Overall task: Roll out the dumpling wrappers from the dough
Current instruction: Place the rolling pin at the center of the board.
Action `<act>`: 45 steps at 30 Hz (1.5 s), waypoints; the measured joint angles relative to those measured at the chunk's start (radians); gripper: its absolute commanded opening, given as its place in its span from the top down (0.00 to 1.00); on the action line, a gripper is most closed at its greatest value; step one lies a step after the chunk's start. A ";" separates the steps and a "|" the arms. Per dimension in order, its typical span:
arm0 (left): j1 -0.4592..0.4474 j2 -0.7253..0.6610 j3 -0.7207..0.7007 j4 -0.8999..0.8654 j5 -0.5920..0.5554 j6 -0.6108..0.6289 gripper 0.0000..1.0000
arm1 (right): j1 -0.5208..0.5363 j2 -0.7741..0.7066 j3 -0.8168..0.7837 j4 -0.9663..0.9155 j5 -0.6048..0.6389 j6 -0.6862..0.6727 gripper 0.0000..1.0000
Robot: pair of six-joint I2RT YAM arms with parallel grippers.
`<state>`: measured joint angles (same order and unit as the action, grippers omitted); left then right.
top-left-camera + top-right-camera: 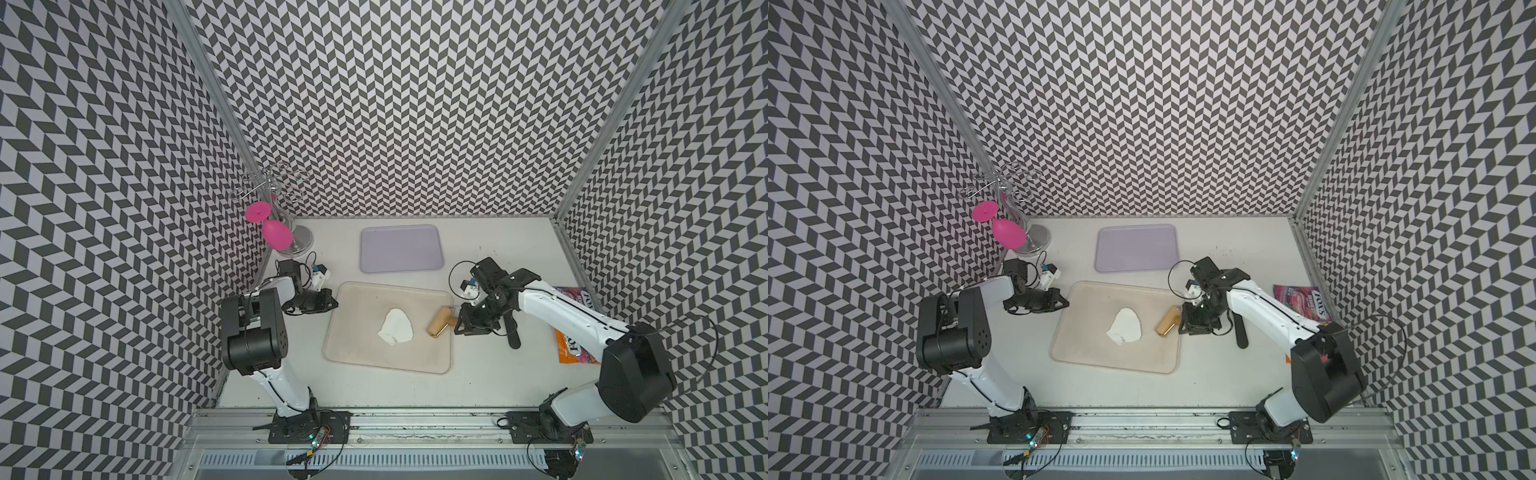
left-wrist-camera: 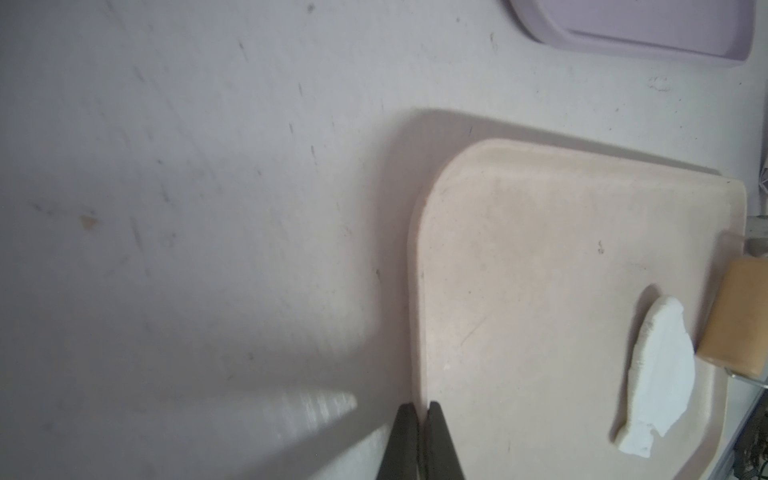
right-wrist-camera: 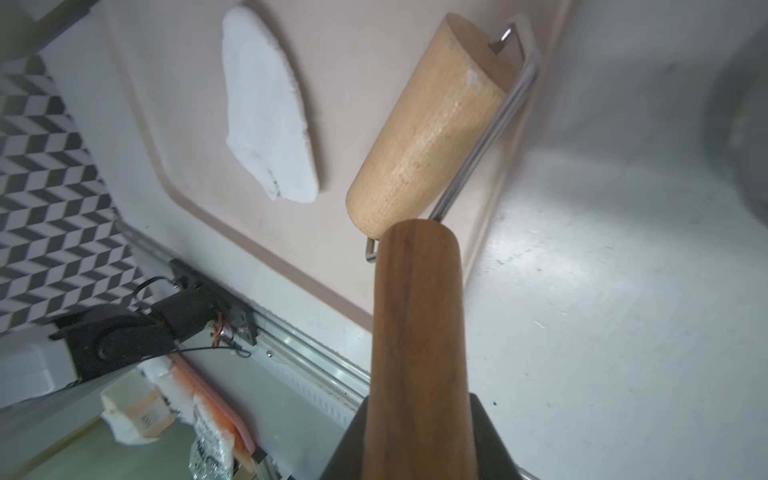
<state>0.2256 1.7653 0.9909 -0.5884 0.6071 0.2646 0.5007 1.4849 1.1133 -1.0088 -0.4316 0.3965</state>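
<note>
We see white dough, a beige tray, and a pale wood roller with a darker brown handle. The second tray is lilac, the walls are black-and-white chevron, and the glass is pink.

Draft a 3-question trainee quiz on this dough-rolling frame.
1. True or false: the roller is touching the dough.
2. What does the right pincer hold? A) nothing B) the roller's handle C) the dough
3. Fill in: the dough lies on the ___ tray.

Key:
1. False: there is a gap between them.
2. B
3. beige tray
</note>
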 measured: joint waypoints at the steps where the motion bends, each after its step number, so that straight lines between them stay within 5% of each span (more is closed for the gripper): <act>1: 0.000 -0.002 0.006 -0.005 0.002 0.004 0.96 | 0.000 -0.005 0.029 -0.023 0.016 0.005 1.00; 3: 0.000 -0.014 0.013 -0.011 0.007 0.012 0.84 | 0.000 -0.016 0.090 -0.051 0.032 0.009 1.00; 7: -0.007 -0.069 0.032 -0.040 0.062 0.031 0.41 | 0.000 -0.060 0.220 -0.042 0.028 0.016 1.00; 17: -0.029 -0.144 0.124 -0.102 0.108 0.059 0.00 | -0.108 -0.103 0.284 0.121 0.102 0.121 1.00; 22: -0.029 -0.261 0.108 -0.111 0.108 0.051 0.00 | -0.250 -0.009 0.238 0.241 0.101 0.144 1.00; 27: -0.030 -0.362 0.008 -0.044 0.101 0.013 0.00 | -0.274 0.174 0.237 0.384 0.098 0.154 1.00; 34: -0.030 -0.351 -0.037 -0.029 0.093 -0.002 0.00 | -0.283 0.400 0.247 0.544 0.128 0.177 1.00; 43: -0.030 -0.331 -0.037 -0.014 0.090 -0.005 0.00 | -0.312 0.517 0.299 0.714 0.105 0.188 1.00; 45: -0.030 -0.327 -0.037 -0.014 0.090 -0.005 0.00 | -0.315 0.543 0.311 0.746 0.088 0.188 0.92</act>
<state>0.1959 1.4384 0.9535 -0.6025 0.6975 0.2600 0.1860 2.0281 1.4242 -0.2626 -0.3435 0.5846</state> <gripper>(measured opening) 0.997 0.309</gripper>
